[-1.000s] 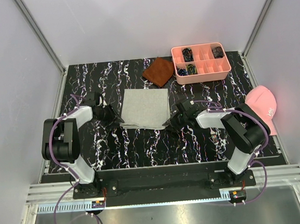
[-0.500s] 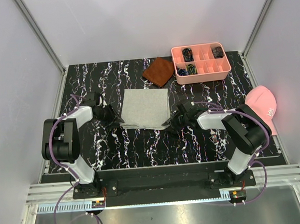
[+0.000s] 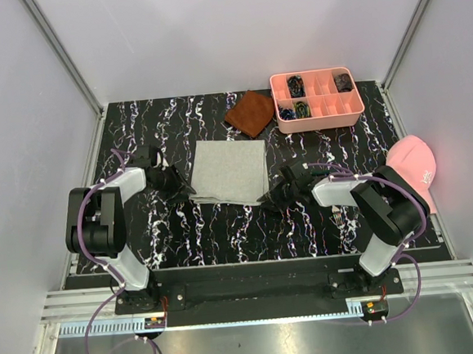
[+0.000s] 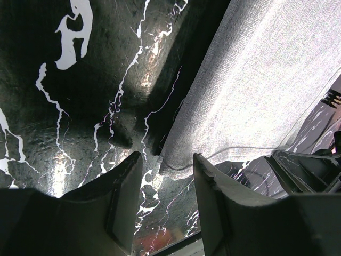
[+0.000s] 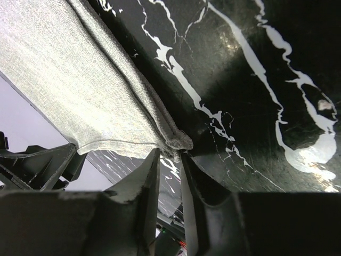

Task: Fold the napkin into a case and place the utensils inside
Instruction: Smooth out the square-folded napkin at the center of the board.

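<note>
The light grey napkin (image 3: pixel 229 169) lies flat on the black marbled table, folded into a layered square. My left gripper (image 3: pixel 185 186) sits low at its near left corner. In the left wrist view the left gripper (image 4: pixel 166 160) is open, with the napkin (image 4: pixel 256 80) corner lying just between the fingertips. My right gripper (image 3: pixel 268 197) is at the near right corner. The right wrist view shows the right gripper (image 5: pixel 169 154) narrowed onto the bunched corner of the napkin (image 5: pixel 80 69). Of the utensils, a slim silver fork (image 3: pixel 339 215) lies beside the right forearm.
A rust-brown cloth (image 3: pixel 250 113) lies behind the napkin. A pink compartment tray (image 3: pixel 320 120) with small dark items stands at the back right. A pink cap (image 3: pixel 416 167) rests at the table's right edge. White walls enclose three sides.
The right gripper drew back slightly toward the right; its jaws narrowed on the napkin's corner. The left arm and the napkin have not moved.
</note>
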Controlling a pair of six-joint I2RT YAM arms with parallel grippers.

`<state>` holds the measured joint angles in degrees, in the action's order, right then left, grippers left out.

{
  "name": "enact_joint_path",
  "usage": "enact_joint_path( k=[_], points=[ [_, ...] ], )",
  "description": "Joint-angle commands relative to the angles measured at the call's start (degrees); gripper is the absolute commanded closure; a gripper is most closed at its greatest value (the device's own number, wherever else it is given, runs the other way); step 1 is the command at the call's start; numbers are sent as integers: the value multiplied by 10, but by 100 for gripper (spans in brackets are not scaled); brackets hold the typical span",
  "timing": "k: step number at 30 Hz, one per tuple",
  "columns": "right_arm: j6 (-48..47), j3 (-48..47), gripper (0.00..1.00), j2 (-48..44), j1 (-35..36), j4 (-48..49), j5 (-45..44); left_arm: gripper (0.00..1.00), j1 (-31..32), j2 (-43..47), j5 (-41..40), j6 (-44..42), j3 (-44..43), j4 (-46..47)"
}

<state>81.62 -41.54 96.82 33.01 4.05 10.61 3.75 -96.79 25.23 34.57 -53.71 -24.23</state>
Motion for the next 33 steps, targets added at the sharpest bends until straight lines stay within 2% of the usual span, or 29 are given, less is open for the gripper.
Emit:
enact_joint_path(
  k=[1,7,11,15,24,33],
  points=[
    [4,2,74,6,7,10,-7,53,3,11,14,-3,10,20],
    [-4,-2,74,13,6,14,-12,52,6,18,16,-4,16,20],
    [-8,0,89,12,6,21,-8,51,7,19,17,-6,20,20],
    [-21,-7,99,2,6,19,-7,50,9,25,19,-5,25,20],
    [-50,-13,100,-43,5,10,-5,49,9,59,10,3,15,6],
    [-60,-19,100,-44,1,10,-2,51,14,28,8,9,6,10]
  ],
)
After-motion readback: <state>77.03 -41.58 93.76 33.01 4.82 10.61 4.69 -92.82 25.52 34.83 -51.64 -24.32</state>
